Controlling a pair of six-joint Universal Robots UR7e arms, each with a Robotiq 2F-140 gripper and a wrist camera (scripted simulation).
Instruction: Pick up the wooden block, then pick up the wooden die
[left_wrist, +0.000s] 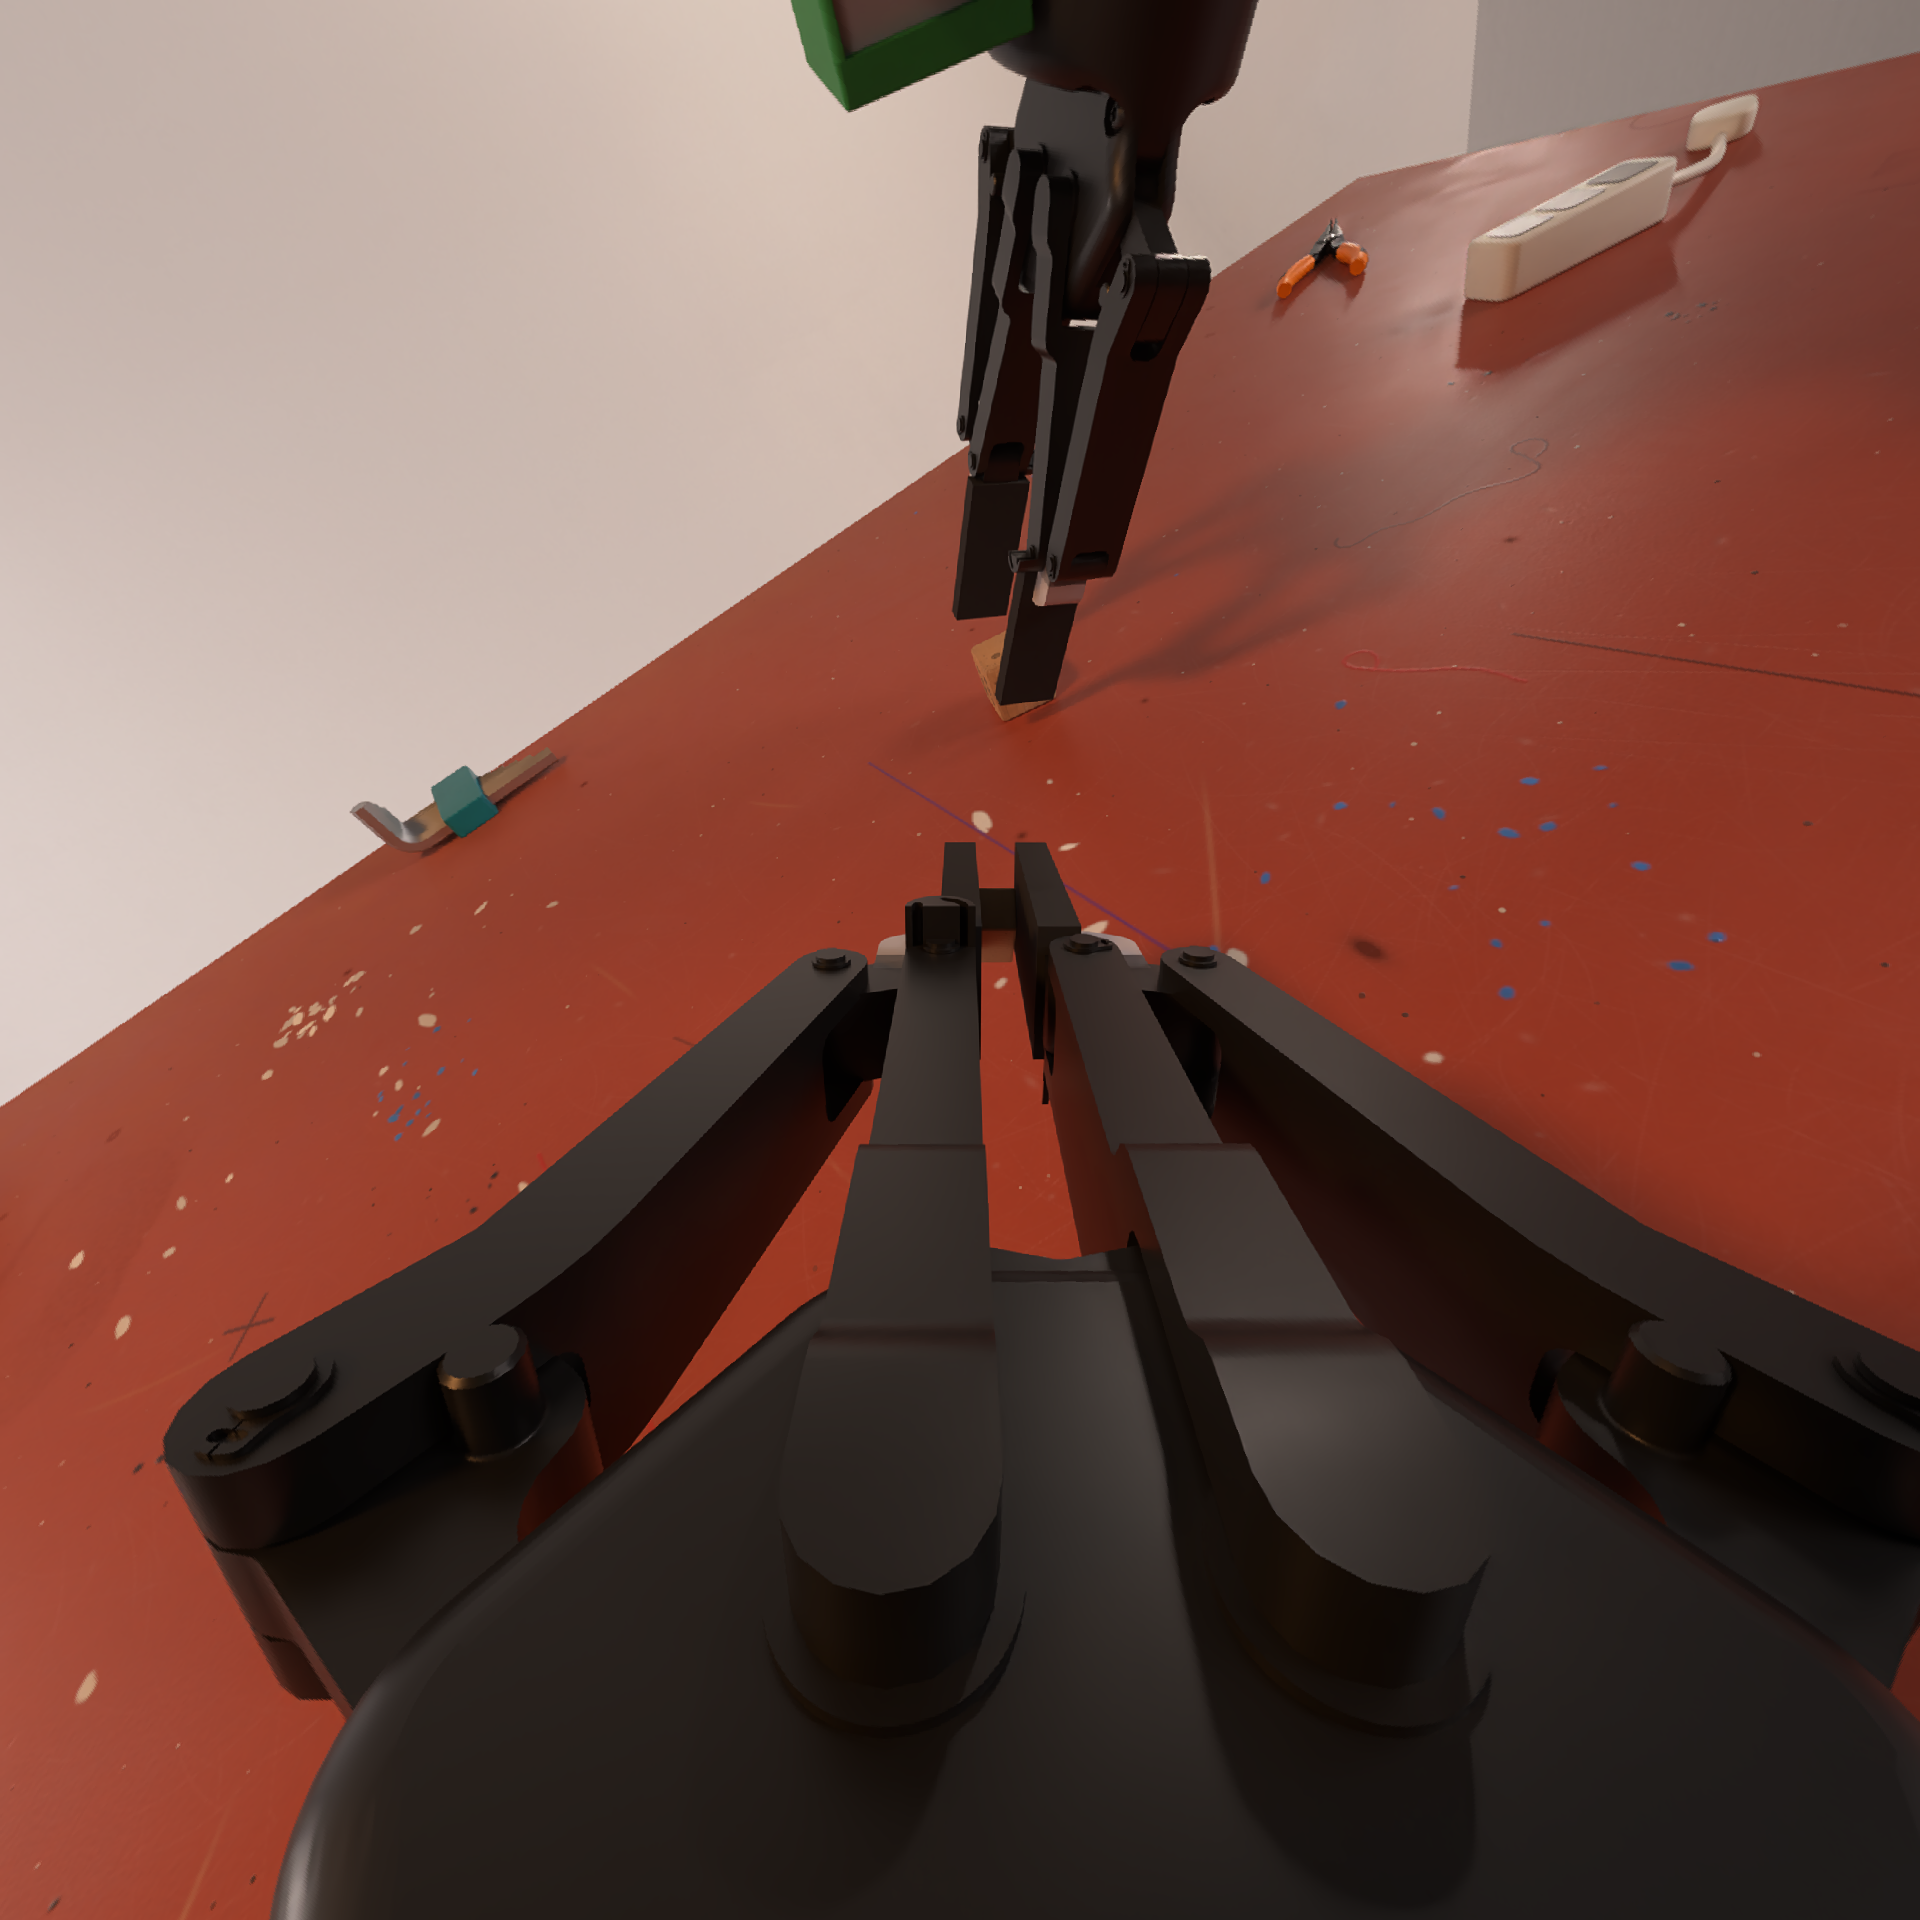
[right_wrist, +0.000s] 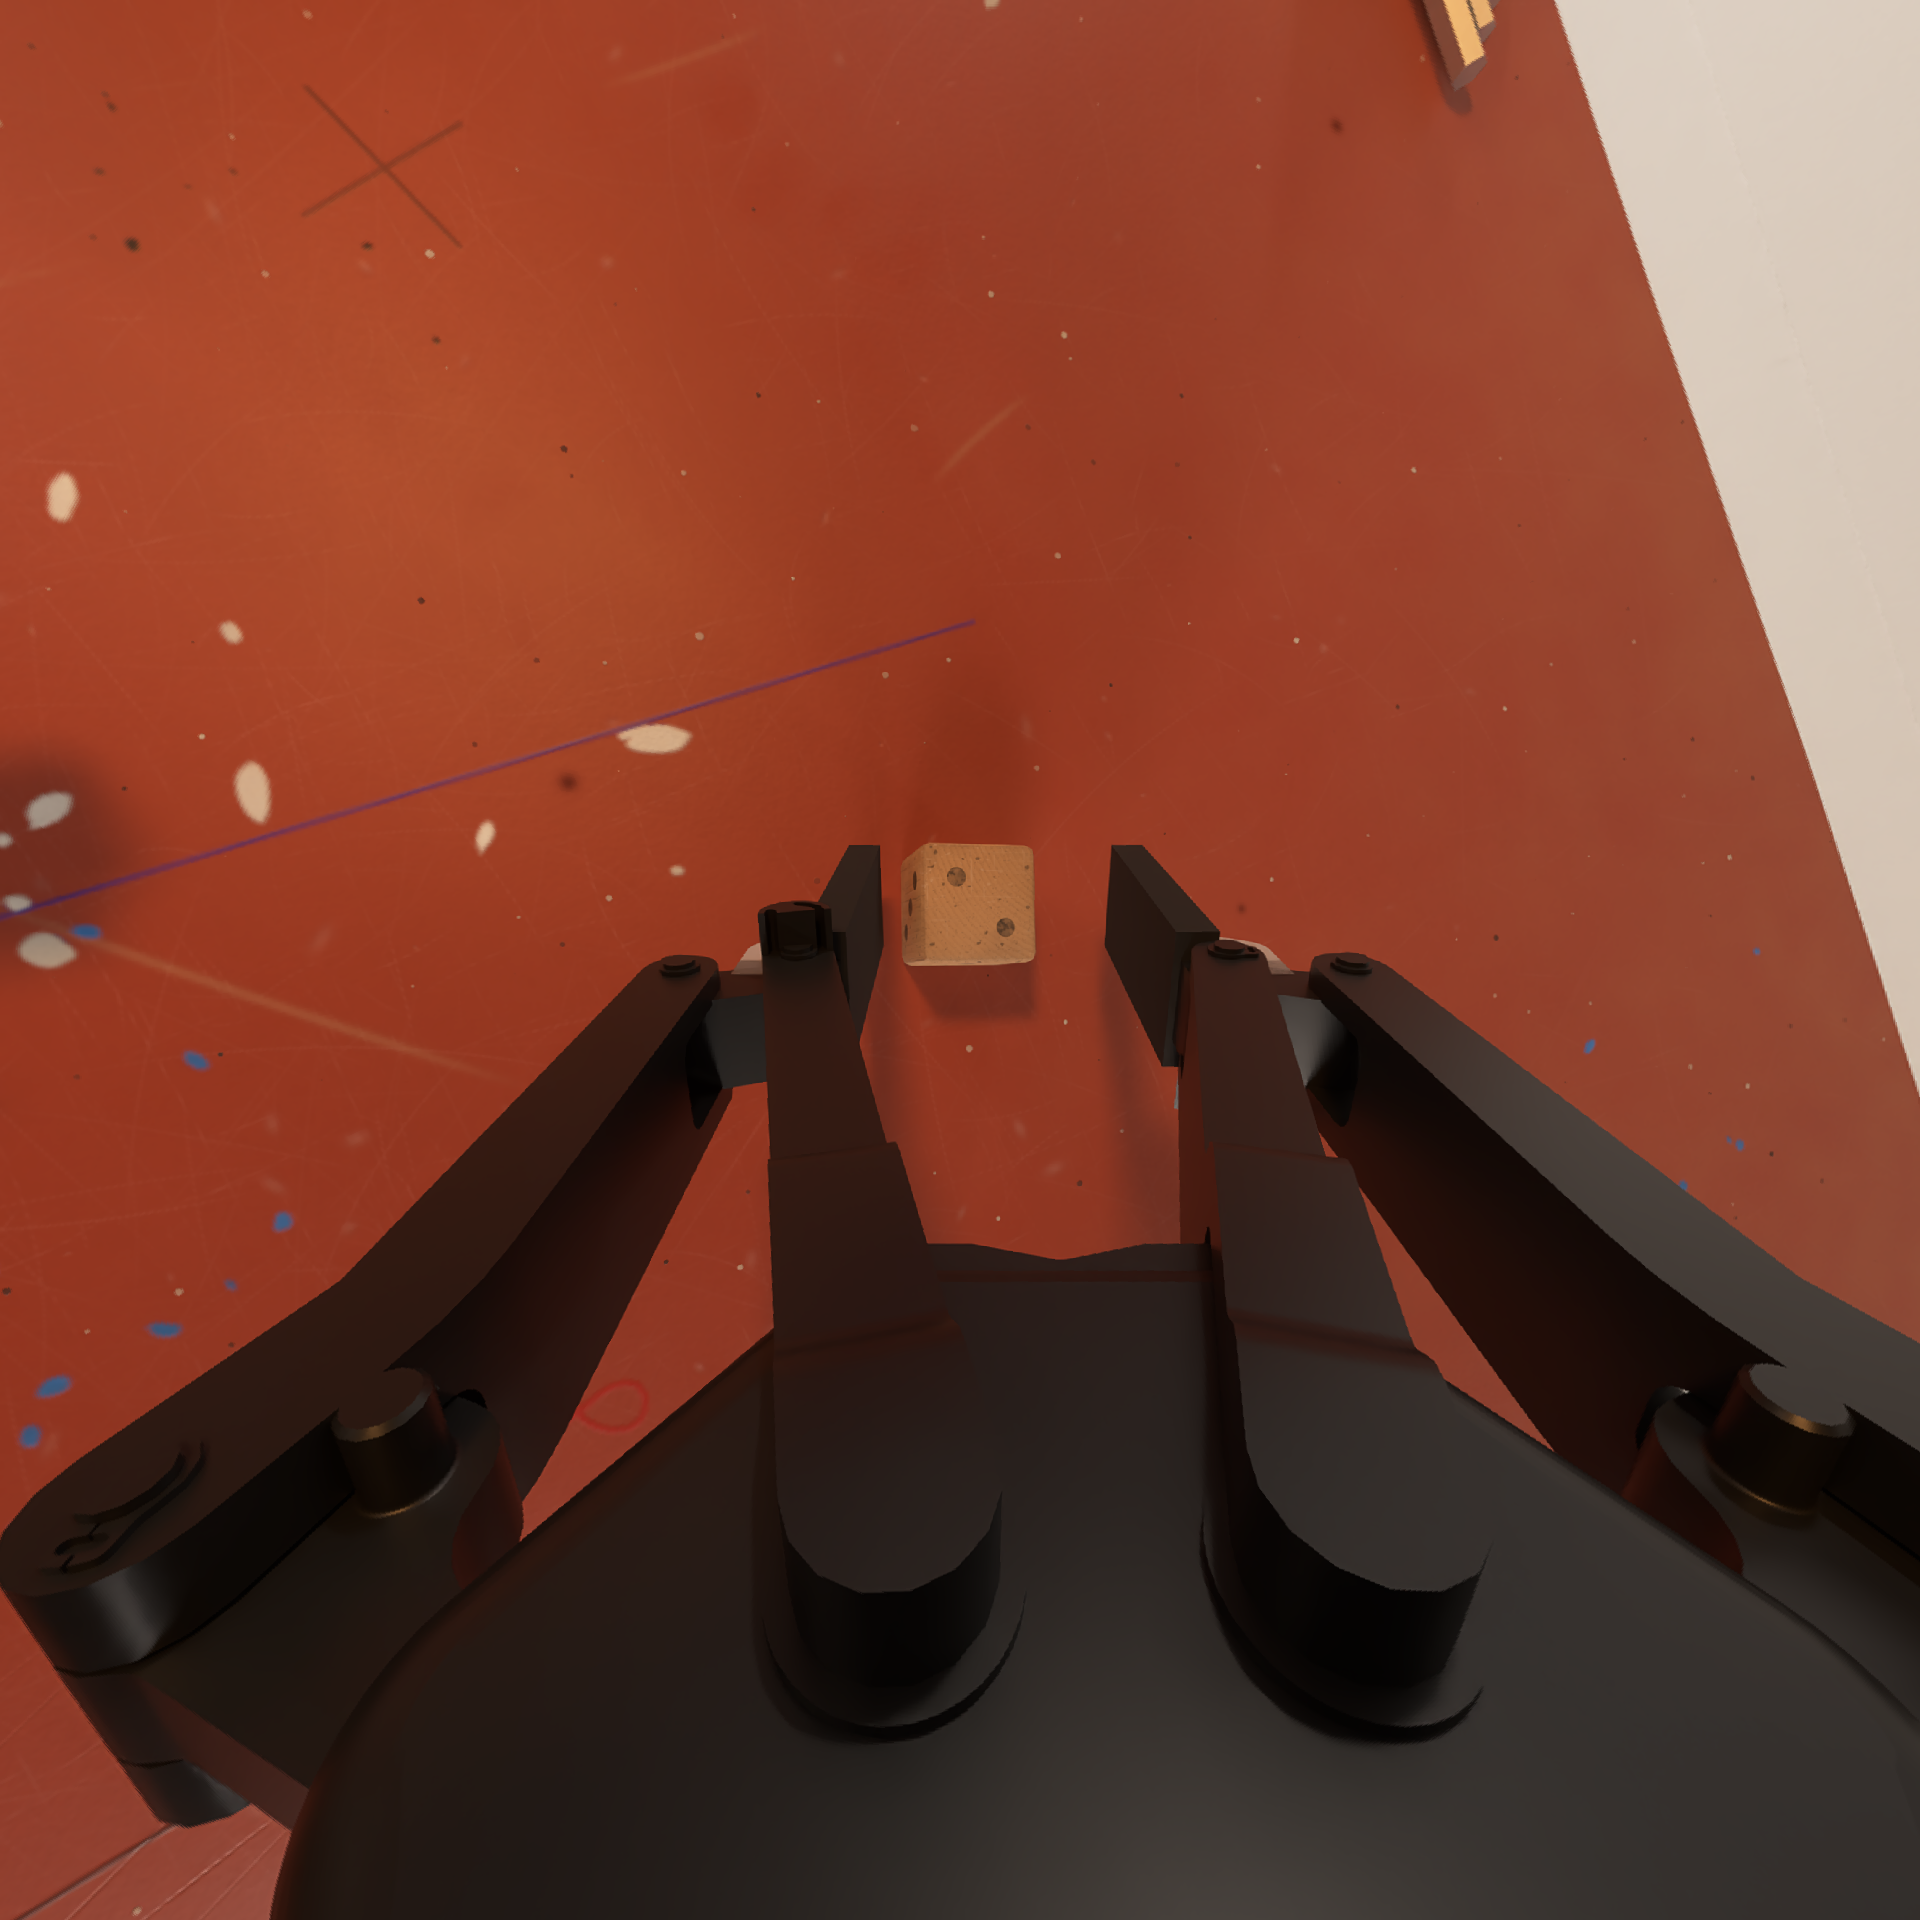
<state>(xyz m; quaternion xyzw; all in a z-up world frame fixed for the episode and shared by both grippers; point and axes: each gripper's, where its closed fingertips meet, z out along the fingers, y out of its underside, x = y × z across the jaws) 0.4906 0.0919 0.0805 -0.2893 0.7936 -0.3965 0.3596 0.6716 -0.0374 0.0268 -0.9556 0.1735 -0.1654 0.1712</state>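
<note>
In the left wrist view my left gripper (left_wrist: 997, 873) is shut on a small tan wooden block (left_wrist: 997, 916); only a sliver of the block shows between the pads. Farther off, my right gripper (left_wrist: 1006, 657) stands nearly upright with its fingertips down at the wooden die (left_wrist: 1010, 709) on the red table (left_wrist: 1455, 831). In the right wrist view the right gripper (right_wrist: 997, 883) is open and the light wooden die (right_wrist: 966, 904) with dark pips sits on the table between its fingers. The left pad is close to the die, and the right pad stands apart from it.
An Allen key with a teal holder (left_wrist: 457, 805) lies near the table's far edge on the left. Orange-handled pliers (left_wrist: 1322, 260) and a cream power strip (left_wrist: 1569, 223) lie at the back right. A wooden piece (right_wrist: 1460, 36) lies by the table edge, top right.
</note>
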